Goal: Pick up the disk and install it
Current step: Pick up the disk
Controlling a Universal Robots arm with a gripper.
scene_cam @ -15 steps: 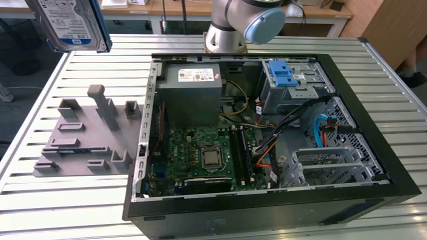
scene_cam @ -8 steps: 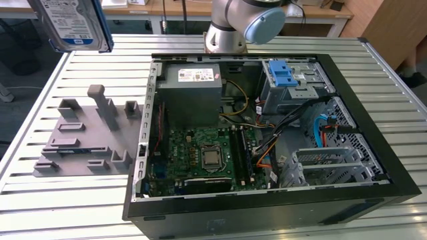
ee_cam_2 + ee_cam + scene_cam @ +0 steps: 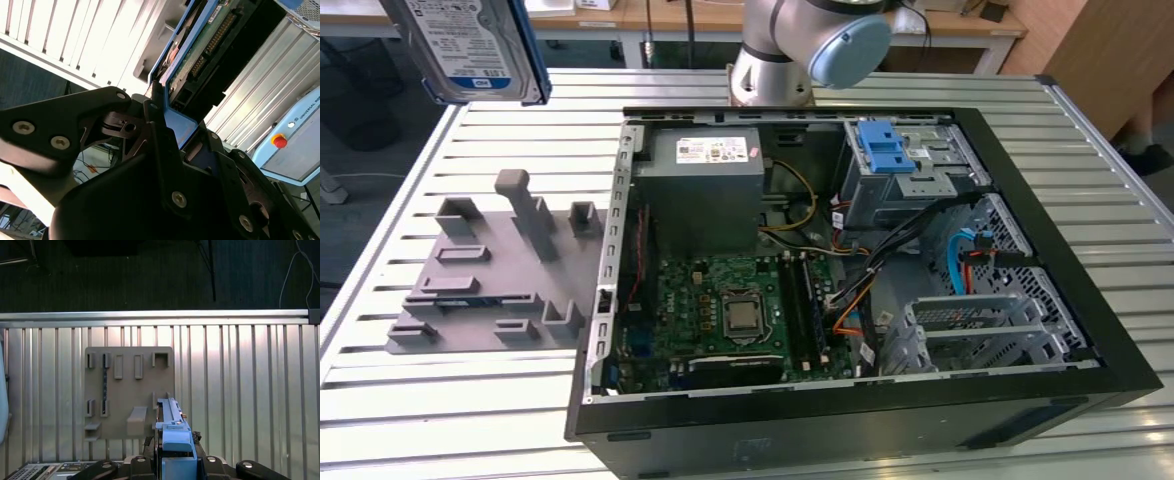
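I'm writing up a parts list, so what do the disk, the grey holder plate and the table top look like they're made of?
The disk: silver-grey metal body with a dull sheen; its blue side rails look like smooth plastic. The grey holder plate: matte, uniform grey, probably plastic. The table top: bright ribbed slats, likely aluminium.

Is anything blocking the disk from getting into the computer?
Nothing visible does. The disk hangs in the air to the exterior view's left of the computer case, which lies open on top.
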